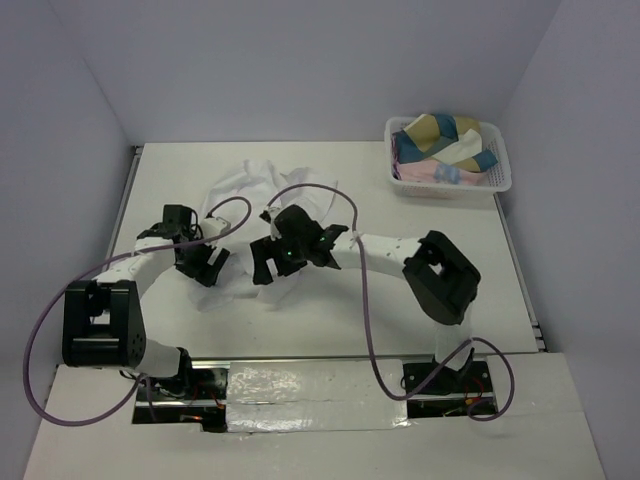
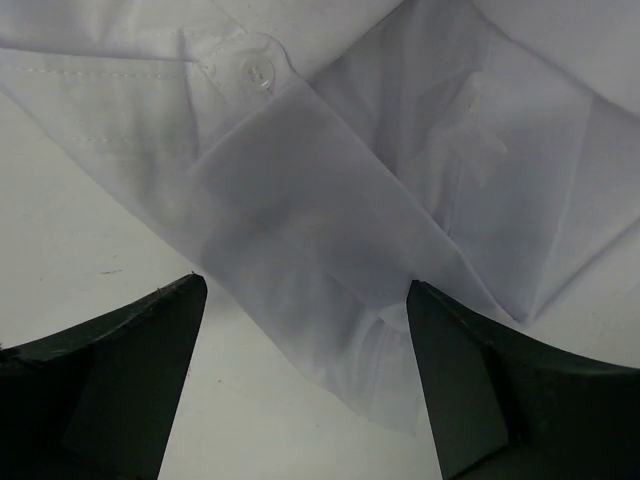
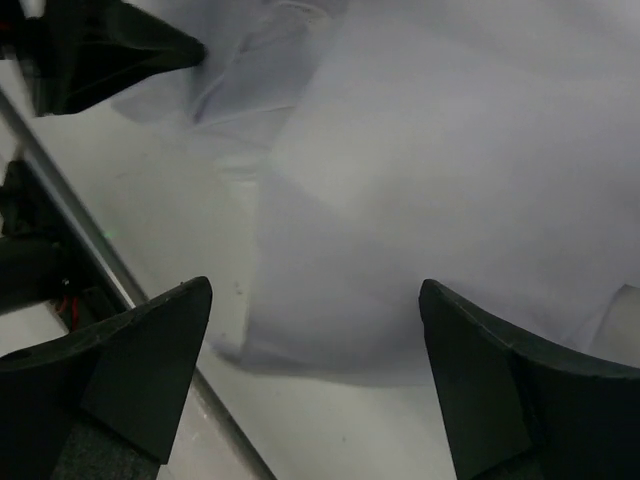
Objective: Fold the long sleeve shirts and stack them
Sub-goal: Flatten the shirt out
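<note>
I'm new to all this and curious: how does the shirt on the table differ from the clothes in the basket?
The shirt is plain white; the clothes are blue, tan, pink and white. The shirt lies crumpled on the table; the clothes are piled in the basket at the far right corner. Both are soft cloth.

A plain white long sleeve shirt [image 1: 245, 185] of thin, soft cloth lies unfolded and rumpled, well to the left of the white plastic lattice basket [image 1: 447, 191] and slightly nearer than it. Its cloth is half-sheer and creased, overlapping in several loose layers. On the side away from the basket, a buttoned sleeve cuff [image 2: 240, 65] rests on the layered cloth, beside a flat, see-through fold.
</note>
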You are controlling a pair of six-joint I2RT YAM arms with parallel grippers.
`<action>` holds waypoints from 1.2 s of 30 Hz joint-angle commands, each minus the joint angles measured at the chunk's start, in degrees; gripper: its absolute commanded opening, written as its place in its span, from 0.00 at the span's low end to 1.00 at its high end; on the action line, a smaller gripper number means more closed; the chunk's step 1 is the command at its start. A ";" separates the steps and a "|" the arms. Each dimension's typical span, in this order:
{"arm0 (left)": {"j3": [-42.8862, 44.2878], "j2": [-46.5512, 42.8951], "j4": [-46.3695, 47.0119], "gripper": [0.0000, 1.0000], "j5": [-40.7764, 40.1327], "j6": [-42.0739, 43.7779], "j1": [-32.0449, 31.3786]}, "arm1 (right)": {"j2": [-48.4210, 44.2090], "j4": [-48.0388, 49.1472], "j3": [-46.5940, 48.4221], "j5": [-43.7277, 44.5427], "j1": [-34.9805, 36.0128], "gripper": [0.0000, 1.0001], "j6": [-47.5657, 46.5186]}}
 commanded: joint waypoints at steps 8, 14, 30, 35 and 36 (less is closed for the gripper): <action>-0.60 3.32 5.27 0.31 -1.77 -1.04 0.08 | 1.58 -1.73 0.65 3.90 -2.50 0.19 2.95; 5.10 -2.83 2.54 0.00 -0.20 -1.65 0.53 | -10.36 -4.09 -0.77 9.70 -5.40 0.00 -0.47; 57.07 -1.62 -7.65 0.00 -6.51 -1.57 5.27 | -38.24 -16.06 26.91 21.66 -5.32 0.00 -27.63; 78.36 4.71 -5.91 0.00 -6.61 -3.23 5.36 | -48.25 -13.42 20.62 12.47 -5.32 0.00 -30.62; 80.50 5.51 -4.25 0.00 -4.35 -3.76 5.36 | -49.49 -13.07 19.02 11.82 -5.32 0.00 -30.37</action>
